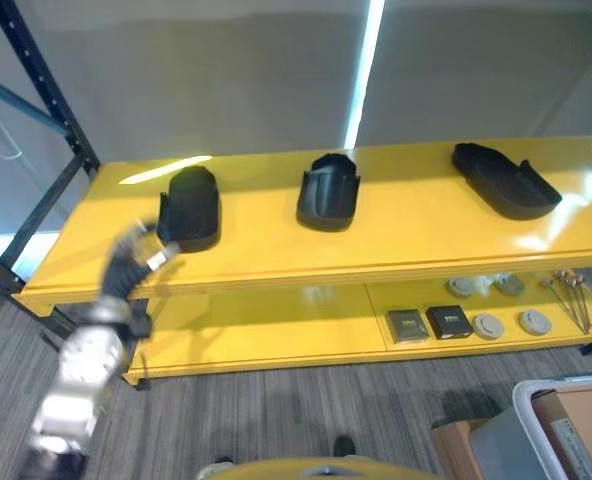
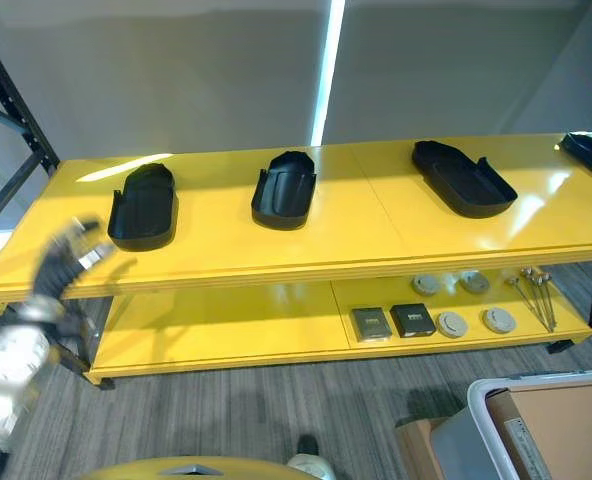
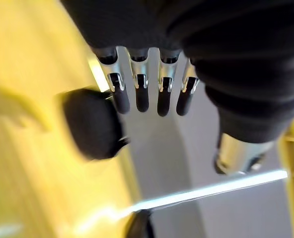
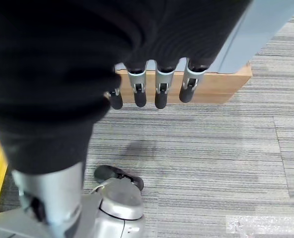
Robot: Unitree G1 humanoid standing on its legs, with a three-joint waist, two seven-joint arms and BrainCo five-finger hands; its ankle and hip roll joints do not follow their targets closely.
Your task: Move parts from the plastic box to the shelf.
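Observation:
Three black moulded parts lie on the yellow shelf's top board (image 1: 406, 240): one at the left (image 1: 189, 205), one in the middle (image 1: 329, 190), one at the right (image 1: 504, 178). My left hand (image 1: 131, 258) is blurred just in front of the left part, at the shelf's front edge. In its wrist view the fingers (image 3: 141, 96) are straight and hold nothing, with the left part (image 3: 92, 124) just past them. The right hand (image 4: 161, 96) hangs low over the carpet with relaxed, empty fingers. The plastic box (image 1: 536, 398) stands on the floor at the lower right.
Another black part (image 2: 591, 150) lies at the shelf's far right end. The lower board (image 1: 276, 325) carries two black squares (image 1: 428, 323), round discs (image 1: 511, 323) and thin tools (image 1: 574, 298). A dark steel rack post (image 1: 46, 90) stands at the left. A cardboard box (image 4: 221, 82) sits beside the plastic box.

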